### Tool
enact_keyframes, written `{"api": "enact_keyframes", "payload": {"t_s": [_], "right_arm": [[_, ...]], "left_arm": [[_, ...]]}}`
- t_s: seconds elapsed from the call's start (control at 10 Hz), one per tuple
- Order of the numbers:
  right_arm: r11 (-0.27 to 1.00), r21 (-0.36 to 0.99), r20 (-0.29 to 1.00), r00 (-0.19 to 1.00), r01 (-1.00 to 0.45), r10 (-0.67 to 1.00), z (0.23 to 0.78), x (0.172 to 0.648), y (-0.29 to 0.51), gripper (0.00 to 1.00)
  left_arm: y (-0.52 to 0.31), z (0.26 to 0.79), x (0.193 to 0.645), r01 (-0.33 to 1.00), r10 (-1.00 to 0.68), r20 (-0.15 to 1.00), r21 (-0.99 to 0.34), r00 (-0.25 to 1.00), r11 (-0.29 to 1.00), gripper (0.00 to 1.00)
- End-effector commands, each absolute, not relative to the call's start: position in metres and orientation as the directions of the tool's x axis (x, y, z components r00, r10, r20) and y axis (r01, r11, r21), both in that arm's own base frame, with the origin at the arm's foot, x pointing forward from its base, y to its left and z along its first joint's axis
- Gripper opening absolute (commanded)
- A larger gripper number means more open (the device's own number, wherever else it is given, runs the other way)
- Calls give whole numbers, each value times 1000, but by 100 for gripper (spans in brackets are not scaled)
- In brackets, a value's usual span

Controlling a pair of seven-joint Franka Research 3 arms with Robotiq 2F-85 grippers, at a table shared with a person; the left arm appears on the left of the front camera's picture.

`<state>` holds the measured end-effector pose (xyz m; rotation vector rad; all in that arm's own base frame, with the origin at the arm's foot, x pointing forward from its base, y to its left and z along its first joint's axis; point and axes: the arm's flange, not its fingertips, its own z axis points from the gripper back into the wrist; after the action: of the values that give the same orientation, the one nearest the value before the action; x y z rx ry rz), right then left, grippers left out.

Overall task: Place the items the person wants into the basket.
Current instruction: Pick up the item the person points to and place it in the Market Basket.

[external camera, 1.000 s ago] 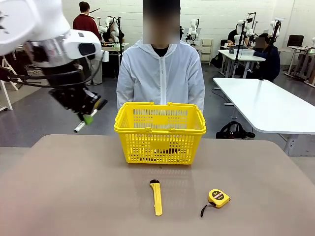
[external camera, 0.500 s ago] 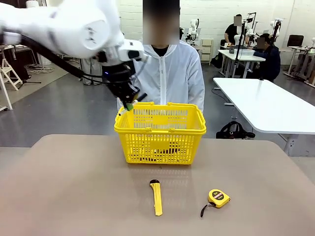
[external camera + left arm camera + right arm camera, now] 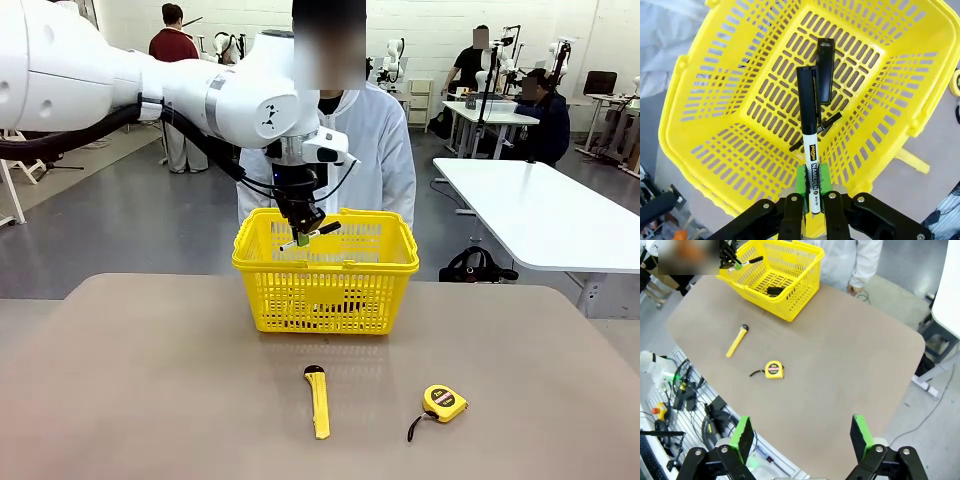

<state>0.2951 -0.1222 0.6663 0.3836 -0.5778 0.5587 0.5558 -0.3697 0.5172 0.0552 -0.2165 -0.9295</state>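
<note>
The left end effector (image 3: 306,232) is clamped on the white-barrelled marker (image 3: 809,152), holding it above the yellow basket (image 3: 325,300) at the far centre of the counter (image 3: 150,390). The black pen (image 3: 816,131) lies on the basket floor. The right end effector (image 3: 801,439) stands apart, empty.

One basket (image 3: 325,290), two pens: white marker (image 3: 810,150), black pen (image 3: 816,131); one black clip-like item (image 3: 824,70), one utility knife (image 3: 318,401), one tape measure (image 3: 443,402)
</note>
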Motion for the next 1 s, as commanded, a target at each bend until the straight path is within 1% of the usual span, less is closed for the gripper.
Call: {"api": "enact_keyframes", "payload": {"t_s": [0.0,0.5,0.6,0.8,0.9], "right_arm": [[780,189,608,695,-597,384,665,295,-123,100],[780,189,608,695,-597,384,665,295,-123,100],[780,189,608,695,-597,384,665,295,-123,100],[780,189,608,695,-597,384,665,295,-123,100],[780,189,608,695,-597,384,665,295,-123,100]], "left_arm": [[-365,518,553,770,-781,175,139,600,623,0],[-365,518,553,770,-781,175,139,600,623,0],[-369,518,558,783,-793,164,138,586,607,12],[-373,499,565,811,-819,158,126,552,571,12],[-375,492,577,825,-833,143,127,534,551,12]]}}
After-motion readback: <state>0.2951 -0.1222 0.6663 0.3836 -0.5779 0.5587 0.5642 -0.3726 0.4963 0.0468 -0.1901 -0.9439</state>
